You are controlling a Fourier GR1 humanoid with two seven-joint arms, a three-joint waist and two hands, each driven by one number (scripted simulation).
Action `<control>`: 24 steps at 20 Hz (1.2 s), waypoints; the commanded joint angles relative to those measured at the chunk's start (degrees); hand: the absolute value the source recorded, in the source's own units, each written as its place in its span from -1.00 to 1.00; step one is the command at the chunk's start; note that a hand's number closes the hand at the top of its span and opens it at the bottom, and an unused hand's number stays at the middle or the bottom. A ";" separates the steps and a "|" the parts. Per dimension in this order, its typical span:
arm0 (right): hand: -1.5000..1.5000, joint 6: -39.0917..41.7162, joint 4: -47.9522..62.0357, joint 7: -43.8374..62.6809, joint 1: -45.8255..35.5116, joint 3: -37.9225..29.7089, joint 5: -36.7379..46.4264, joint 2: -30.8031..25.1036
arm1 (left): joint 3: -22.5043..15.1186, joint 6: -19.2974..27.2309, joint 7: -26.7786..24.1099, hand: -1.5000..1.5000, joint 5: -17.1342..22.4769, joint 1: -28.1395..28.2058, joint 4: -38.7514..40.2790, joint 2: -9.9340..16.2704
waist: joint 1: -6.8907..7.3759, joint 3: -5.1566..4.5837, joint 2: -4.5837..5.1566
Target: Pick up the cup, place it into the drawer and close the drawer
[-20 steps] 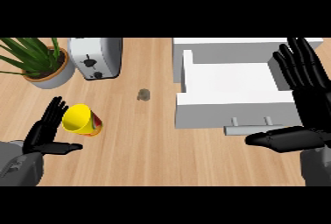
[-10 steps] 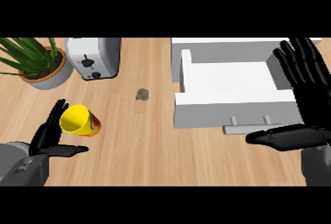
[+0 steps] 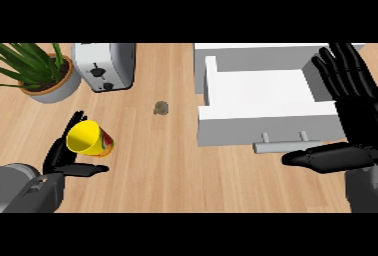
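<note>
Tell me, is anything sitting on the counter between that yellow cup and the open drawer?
Only a small grey object lies on the counter between the yellow cup and the open drawer, slightly above a straight path. Nothing tall blocks the way.

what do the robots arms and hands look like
Both forearms are grey, visible at the lower corners. Each ends in a glossy black hand with long segmented fingers and a thumb: the left hand and the right hand. No cables, markings or sleeves show.
</note>
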 commanded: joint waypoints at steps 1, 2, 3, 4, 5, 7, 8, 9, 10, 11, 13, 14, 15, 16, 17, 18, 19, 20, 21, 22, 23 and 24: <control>-1.00 -1.37 0.96 0.04 -1.81 0.93 1.28 1.06 | 0.09 -4.70 -2.81 -1.00 0.06 -1.95 0.76 -1.29 | 0.30 0.02 0.00; -1.00 1.24 0.52 1.26 -1.01 -1.07 -1.68 -1.34 | 0.70 -7.39 -1.47 -1.00 1.02 -3.17 0.71 -1.64 | -0.31 0.00 0.04; -1.00 1.28 1.13 0.01 -0.67 -0.88 -0.67 -1.42 | -0.12 -8.12 -3.74 -1.00 0.16 -0.97 0.76 -1.89 | -0.05 0.00 0.09; -1.00 -0.08 0.12 0.43 -0.03 0.31 0.59 -0.13 | -0.24 -12.48 -4.09 -1.00 0.44 -0.13 0.47 -1.31 | 0.21 -0.01 -0.05; -1.00 0.39 0.04 1.00 -0.30 -0.72 -1.14 -0.46 | -0.23 -12.56 -4.25 1.00 0.52 -0.89 0.01 -1.78 | -0.32 -0.07 0.10; -1.00 1.38 1.57 1.99 -3.40 -1.62 -1.55 -2.50 | -0.09 -11.67 -4.39 1.00 0.87 -2.55 -1.05 -3.64 | -0.10 -0.08 0.21; -1.00 -0.60 2.05 0.59 -2.19 -0.03 0.91 -0.25 | -0.95 -9.33 -8.14 1.00 -0.31 -0.67 -2.22 -3.22 | 0.18 -0.08 0.27; -1.00 -0.28 -1.10 0.44 0.43 -0.43 -0.26 -0.01 | 0.15 -3.57 -8.83 1.00 0.37 -2.03 -3.53 -3.22 | -0.64 -0.04 0.01; -1.00 -0.66 0.95 0.93 -2.61 -0.42 0.64 -0.63 | -0.30 -0.74 -11.02 1.00 -0.39 -1.22 -4.18 -3.89 | -0.07 -0.09 0.27; -1.00 0.92 -1.02 4.39 -2.84 -2.16 -1.93 -3.14 | 0.75 2.54 -11.61 1.00 0.18 -0.59 -4.39 -2.80 | -0.40 -0.08 0.01; -1.00 0.51 1.12 0.91 -1.28 -1.73 -0.69 -1.65 | 0.57 8.78 -12.60 1.00 -0.74 -1.35 -5.56 -3.32 | 0.18 0.07 -0.05; -1.00 -0.19 1.39 1.77 -2.45 -2.60 -1.16 -1.77 | 1.16 7.62 -12.88 1.00 -0.46 -1.60 -5.35 -1.30 | 0.05 0.02 0.09; -1.00 1.03 0.00 2.45 -2.65 -2.40 -2.19 -2.53 | 2.59 7.09 -13.65 1.00 1.13 -2.44 -5.69 -2.71 | -0.05 0.01 -0.06; -1.00 1.86 1.62 -1.48 -0.70 -1.84 -0.85 -2.00 | 2.60 1.49 -15.36 1.00 1.65 -0.94 -5.09 -3.13 | 0.28 0.04 0.07; -1.00 -0.46 0.63 1.57 -2.41 -1.55 -0.84 -0.91 | 2.46 -0.87 -15.00 1.00 1.88 -1.87 -5.72 -3.01 | 0.34 0.01 -0.07; -1.00 0.51 3.33 0.30 -2.97 -2.91 -1.26 -2.05 | 2.47 -3.51 -13.43 1.00 2.67 -3.96 -6.75 -4.22 | 0.60 0.05 -0.04; -1.00 0.94 0.13 0.03 0.04 -2.06 -1.83 -1.12 | 3.62 -1.06 -12.58 1.00 3.78 -4.56 -6.42 -5.42 | 0.02 0.10 -0.29; -1.00 -0.04 1.11 1.90 -2.58 -1.34 -0.79 -1.26 | 3.83 -0.86 -14.05 1.00 4.14 -3.71 -6.90 -6.29 | 0.78 0.09 -0.31; -1.00 1.03 -0.90 -1.36 3.28 -0.33 -0.20 0.03 | 4.36 3.57 -16.86 1.00 4.35 -1.24 -7.10 -8.68 | 0.43 0.15 -0.40; -1.00 0.87 -0.28 1.83 -0.12 -2.08 -1.62 -1.84 | 5.64 3.85 -15.55 1.00 5.69 -2.72 -7.79 -8.04 | 0.89 0.16 -0.51; -1.00 1.15 -0.93 0.04 2.15 -2.13 -1.29 -1.45 | 6.09 6.85 -17.30 1.00 5.87 -1.35 -7.44 -10.26 | 0.62 0.16 -0.44; -1.00 -0.94 -2.28 -0.12 2.84 1.50 2.03 1.30 | 6.78 6.78 -17.53 1.00 6.68 -0.53 -7.94 -10.66 | 1.15 0.17 -0.56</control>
